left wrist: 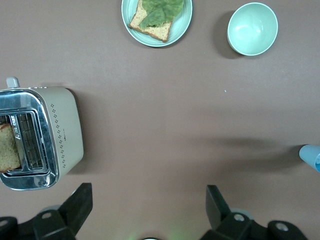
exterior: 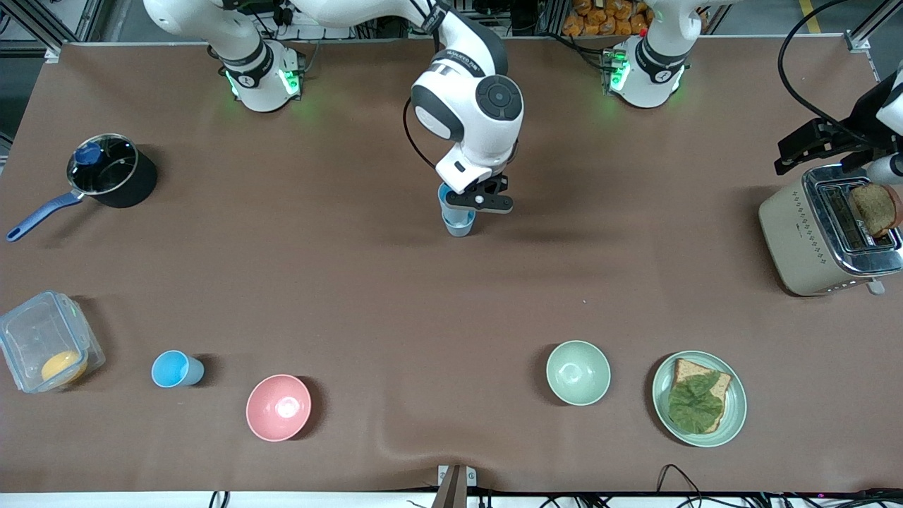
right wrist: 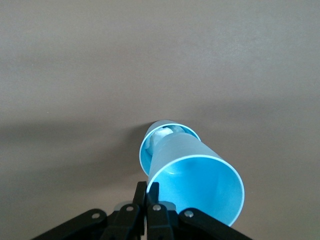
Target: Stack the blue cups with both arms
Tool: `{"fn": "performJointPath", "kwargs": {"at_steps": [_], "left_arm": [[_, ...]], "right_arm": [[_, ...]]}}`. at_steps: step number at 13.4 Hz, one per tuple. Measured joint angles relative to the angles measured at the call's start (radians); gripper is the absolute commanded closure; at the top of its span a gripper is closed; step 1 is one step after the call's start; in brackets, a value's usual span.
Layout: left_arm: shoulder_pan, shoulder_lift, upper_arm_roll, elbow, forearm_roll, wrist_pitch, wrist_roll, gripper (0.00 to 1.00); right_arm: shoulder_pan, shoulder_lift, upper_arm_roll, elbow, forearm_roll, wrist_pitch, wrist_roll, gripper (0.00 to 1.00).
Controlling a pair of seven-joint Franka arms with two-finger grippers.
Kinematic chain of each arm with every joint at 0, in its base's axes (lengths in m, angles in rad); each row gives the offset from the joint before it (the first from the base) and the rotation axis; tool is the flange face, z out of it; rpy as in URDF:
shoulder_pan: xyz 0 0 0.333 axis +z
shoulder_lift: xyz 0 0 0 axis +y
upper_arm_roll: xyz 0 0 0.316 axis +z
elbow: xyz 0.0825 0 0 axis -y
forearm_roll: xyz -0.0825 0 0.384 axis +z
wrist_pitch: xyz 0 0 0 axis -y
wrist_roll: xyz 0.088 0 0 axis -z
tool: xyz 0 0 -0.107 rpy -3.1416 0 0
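Blue cup (right wrist: 197,182) pinched in right tool (right wrist: 148,192) over another cup (right wrist: 159,136); left tool (left wrist: 149,200) open.

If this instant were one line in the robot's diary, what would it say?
right claw: shut on held blue cup, partly inside standing cup mid-table | left claw: open, waiting over table beside toaster | third cup: unstacked beside pink bowl

no readable text on anything
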Motion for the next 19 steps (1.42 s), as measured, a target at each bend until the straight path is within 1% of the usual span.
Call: {"fn": "performJointPath", "kwargs": {"at_steps": [8,9,10,14,16,18,19], "left_arm": [[0.000,0.000,0.000,0.000,0.000,-0.012,0.000,0.00],[-0.001,0.000,-0.001,0.000,0.000,-0.013,0.000,0.00],[-0.001,0.000,-0.001,0.000,0.000,-0.013,0.000,0.00],[-0.001,0.000,-0.001,0.000,0.000,-0.013,0.000,0.00],[-0.001,0.000,-0.002,0.000,0.000,-0.013,0.000,0.00],[-0.002,0.000,-0.002,0.000,0.000,-0.013,0.000,0.00],[-0.003,0.000,-0.002,0.000,0.000,-0.013,0.000,0.00]], "right_arm": [[0.001,0.008,0.000,0.000,0.000,0.020,0.004,1.00],[0.001,0.010,0.000,0.000,0.000,0.020,0.008,0.58],[0.001,0.011,0.000,0.000,0.000,0.020,0.016,0.01],[0.000,0.009,-0.009,0.002,0.000,0.019,0.023,0.00],[-0.023,0.000,-0.022,0.006,-0.001,-0.029,0.007,0.00],[-0.091,-0.031,-0.032,0.010,-0.006,-0.111,-0.091,0.00],[-0.146,-0.055,-0.037,0.011,-0.007,-0.150,-0.165,0.00]]}}
